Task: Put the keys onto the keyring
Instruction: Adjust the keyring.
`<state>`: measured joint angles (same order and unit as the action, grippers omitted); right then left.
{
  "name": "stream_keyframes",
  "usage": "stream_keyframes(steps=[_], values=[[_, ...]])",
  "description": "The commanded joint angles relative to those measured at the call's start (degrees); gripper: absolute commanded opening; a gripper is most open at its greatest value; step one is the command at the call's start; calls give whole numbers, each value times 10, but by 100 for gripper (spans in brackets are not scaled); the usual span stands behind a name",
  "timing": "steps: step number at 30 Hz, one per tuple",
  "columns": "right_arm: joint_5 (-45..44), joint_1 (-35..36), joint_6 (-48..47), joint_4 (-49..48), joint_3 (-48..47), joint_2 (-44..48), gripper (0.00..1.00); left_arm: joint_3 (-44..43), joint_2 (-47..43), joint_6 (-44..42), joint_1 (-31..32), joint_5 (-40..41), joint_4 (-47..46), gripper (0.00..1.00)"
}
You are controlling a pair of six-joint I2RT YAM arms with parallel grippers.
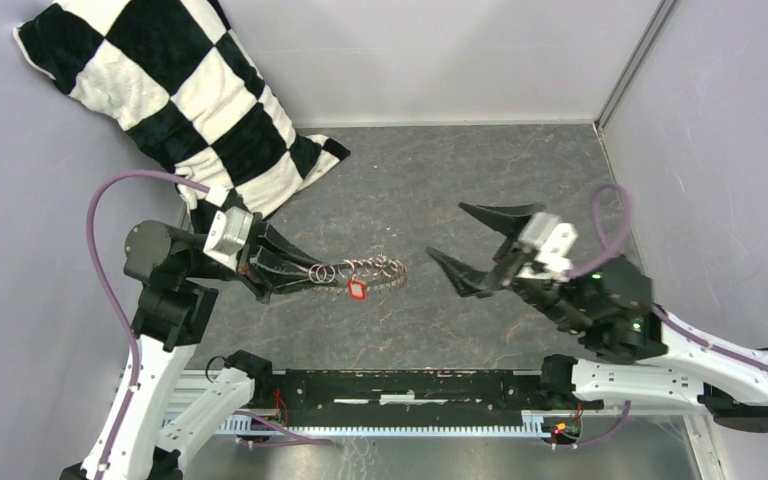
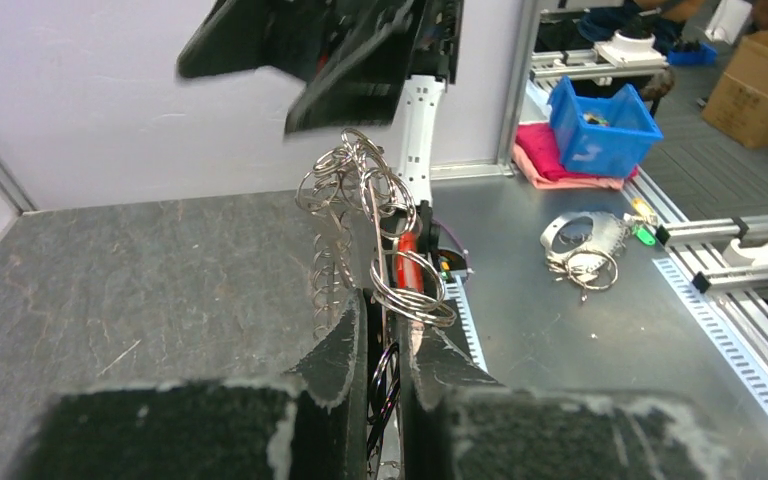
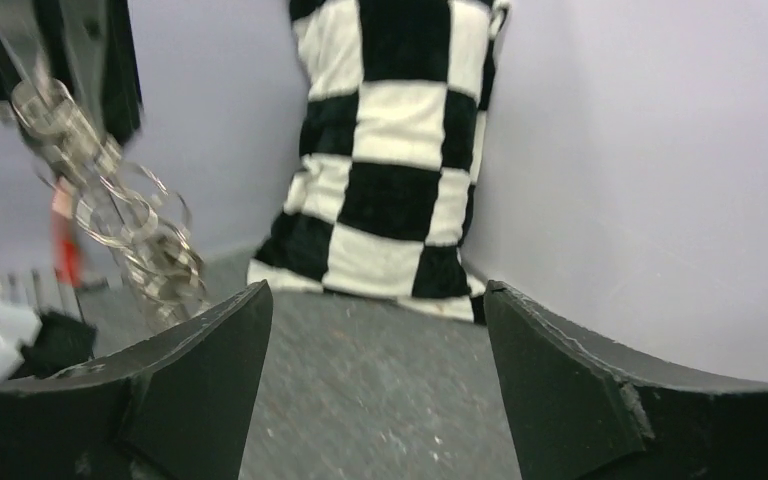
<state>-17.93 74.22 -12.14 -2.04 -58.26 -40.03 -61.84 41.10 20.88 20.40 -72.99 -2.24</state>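
Two tools face each other over the middle of the counter [image 1: 480, 170]. The left tool [image 1: 300, 277] is clenched on one end of the keyring [image 1: 365, 270]. Its chain of silver rings juts out toward the right edge, with the red tag [image 1: 357, 290] on the near side. The right tool [image 1: 445, 230] stands released with nothing between its fingers, a little apart from the ring's free end. I cannot pick out the key, either among the rings or on the counter. To do this step well, the left grip should likely hold the chain steady and level, and the right should approach slowly. A checkered pillow [image 1: 190, 100] leans in the far left corner.
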Motion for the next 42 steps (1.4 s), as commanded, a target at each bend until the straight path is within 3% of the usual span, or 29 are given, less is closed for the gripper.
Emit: stream_keyframes(steps=[1, 10, 19, 27, 31, 36, 42], values=[[58, -9, -35, 59, -17, -47, 87, -61, -6, -129, 3, -67, 100, 2], [212, -30, -57, 93, -16, -28, 89, -74, -21, -291, 3, -102, 198, 2], [371, -30, -49, 96, -44, -65, 84, -64, -28, -326, 3, -96, 200, 2], [274, -45, -81, 113, -70, -46, 84, -53, -34, -281, 3, -123, 203, 2], [305, -46, -69, 112, -51, -33, 86, -31, -41, -273, 3, -106, 209, 2], [280, -51, -52, 138, -40, -51, 88, -31, -18, -336, 3, -69, 324, 2], [193, -76, -19, 141, -61, -79, 93, -6, 17, -291, 3, -70, 377, 2]])
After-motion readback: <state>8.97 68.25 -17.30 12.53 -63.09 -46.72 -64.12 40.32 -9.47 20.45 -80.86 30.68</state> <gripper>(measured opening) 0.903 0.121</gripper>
